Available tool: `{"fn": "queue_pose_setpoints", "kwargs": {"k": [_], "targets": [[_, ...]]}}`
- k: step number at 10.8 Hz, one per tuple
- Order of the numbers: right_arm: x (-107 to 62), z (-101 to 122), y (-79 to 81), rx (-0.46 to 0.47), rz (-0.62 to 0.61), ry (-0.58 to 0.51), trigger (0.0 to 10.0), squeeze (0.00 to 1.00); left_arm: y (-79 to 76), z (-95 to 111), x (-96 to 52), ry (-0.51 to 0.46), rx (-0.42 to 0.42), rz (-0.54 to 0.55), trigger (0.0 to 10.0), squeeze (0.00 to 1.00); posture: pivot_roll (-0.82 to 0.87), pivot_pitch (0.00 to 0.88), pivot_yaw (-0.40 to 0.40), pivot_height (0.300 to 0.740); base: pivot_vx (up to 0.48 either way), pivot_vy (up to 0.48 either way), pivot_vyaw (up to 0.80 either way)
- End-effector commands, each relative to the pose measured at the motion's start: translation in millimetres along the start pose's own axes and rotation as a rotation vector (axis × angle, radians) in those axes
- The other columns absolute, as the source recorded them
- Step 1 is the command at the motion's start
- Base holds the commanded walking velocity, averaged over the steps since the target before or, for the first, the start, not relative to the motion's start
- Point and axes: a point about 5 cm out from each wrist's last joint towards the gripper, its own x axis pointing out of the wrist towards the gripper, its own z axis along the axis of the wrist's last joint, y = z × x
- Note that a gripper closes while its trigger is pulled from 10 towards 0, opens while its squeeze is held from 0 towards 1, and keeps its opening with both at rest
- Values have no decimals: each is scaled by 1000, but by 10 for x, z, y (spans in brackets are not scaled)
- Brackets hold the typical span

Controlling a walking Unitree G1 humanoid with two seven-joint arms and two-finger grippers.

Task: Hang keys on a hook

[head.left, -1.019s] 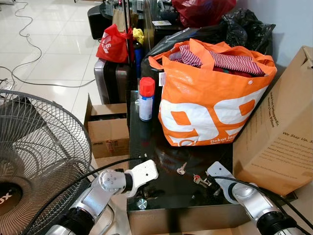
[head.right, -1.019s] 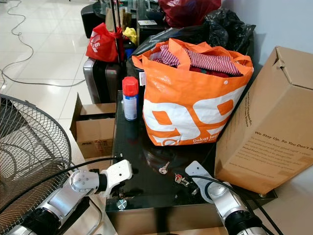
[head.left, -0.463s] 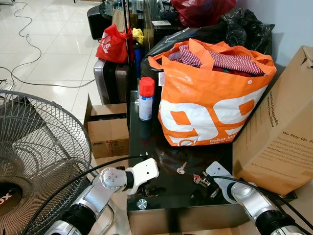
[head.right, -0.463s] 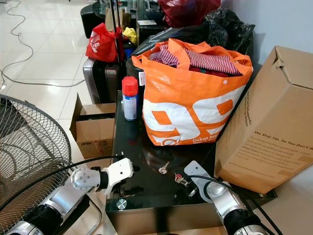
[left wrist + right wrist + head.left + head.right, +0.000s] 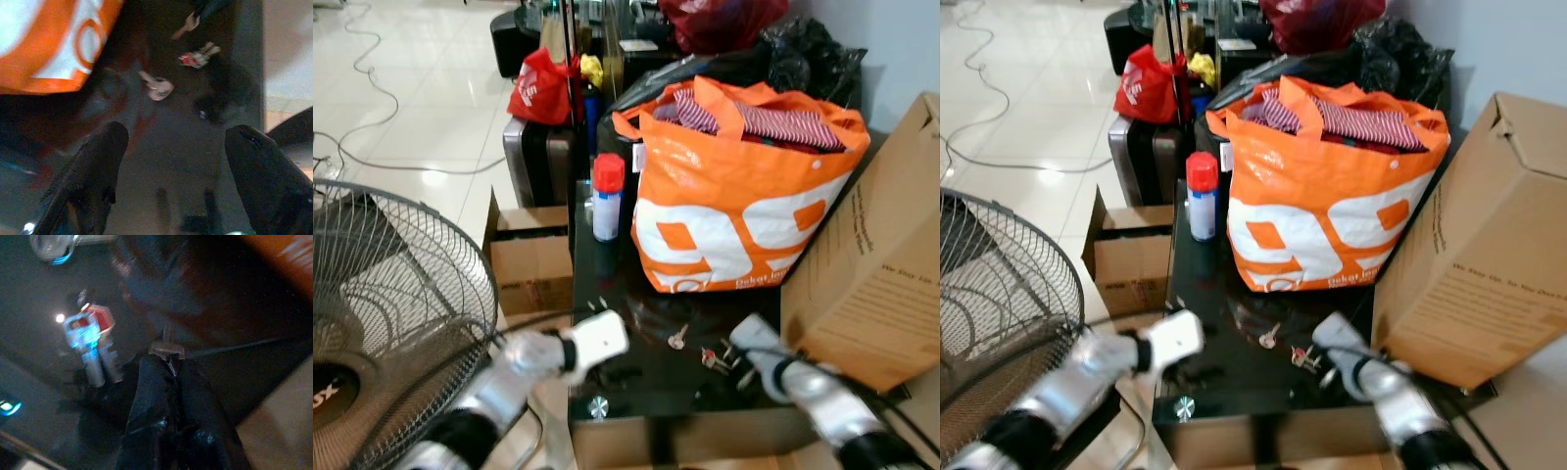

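Dark glossy desk [image 5: 646,377] beside an orange bag [image 5: 734,196]: your keys [image 5: 713,360] lie near its front edge. Right gripper [image 5: 168,363], jaws clenched, touches a key [image 5: 167,346]; left gripper [image 5: 168,161] hovers with jaws released.

Orange shopping bag [image 5: 1327,211]: large white numerals "99"; the smaller line beneath is illegible. Cardboard box [image 5: 1474,274]: printed text, blurred and unreadable.
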Motion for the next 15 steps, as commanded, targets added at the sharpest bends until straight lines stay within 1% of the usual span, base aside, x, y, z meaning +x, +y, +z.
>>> {"fn": "queue_pose_setpoints", "kwargs": {"k": [1, 2, 3, 4, 5, 6, 7, 8, 9, 11, 12, 13, 14, 15], "targets": [[-82, 69, -69, 10, -11, -53, 0, 0, 58, 74, -59, -35, 19, 45, 10000, 0, -148, 0, -29, 740, 0, 0, 0], [-251, 164, -113, -2, -14, -154, 0, 0, 170, 209, -179, -92, 20, 117, 10000, 0, -143, 0, -14, 740, 0, 0, 0], [-416, 251, -131, -58, -18, -235, 0, 0, 242, 352, -274, -139, 40, 157, 10000, 0, -145, 0, 2, 740, 0, 0, 0], [-619, 393, -172, -100, -45, -334, 0, 0, 296, 534, -353, -204, 47, 191, 10000, 0, -144, 0, 10, 740, 0, 0, 0], [-703, 467, -206, -91, -62, -388, 0, 0, 303, 606, -367, -234, 56, 207, 10000, 0, -135, 0, 11, 740, 0, 0, 0], [-846, 619, -242, -62, -89, -496, 0, 0, 310, 726, -398, -287, 71, 251, 10000, 0, -130, 0, 9, 740, 0, 0, 0], [-966, 763, -255, -80, -112, -596, 0, 0, 304, 809, -407, -327, 32, 249, 10000, 769, -125, 0, 3, 740, 0, 0, 0], [-997, 805, -251, -83, -108, -623, 0, 0, 301, 835, -404, -343, 6, 233, 10000, 973, -124, 0, 1, 740, 0, 0, 0], [-1060, 890, -219, -109, -58, -659, 0, 0, 322, 932, -387, -368, 30, 199, 10000, 1000, -117, 0, -12, 740, 0, 0, 0], [-1094, 949, -160, -172, 18, -676, 0, 0, 411, 1081, -322, -387, 98, 173, 10000, 1000, -127, 0, -5, 740, 0, 0, 0], [-1152, 1018, -160, -157, 47, -725, 0, 0, 455, 1122, -249, -376, 183, 189, 10000, 784, -133, 0, 0, 740, 0, 0, 0], [-1189, 1049, -146, -135, 75, -756, 0, 0, 447, 1130, -212, -376, 210, 179, 10000, 0, -135, 0, 1, 740, 0, 0, 0], [-1235, 1070, -114, -100, 131, -788, 0, 0, 417, 1130, -159, -369, 256, 157, 10000, 0, -140, 0, -1, 740, 0, 0, 0], [-1270, 1084, -76, -57, 206, -809, 0, 0, 425, 1122, -108, -352, 391, 190, 10000, 0, -146, 0, -3, 740, 0, 0, 0]]}}
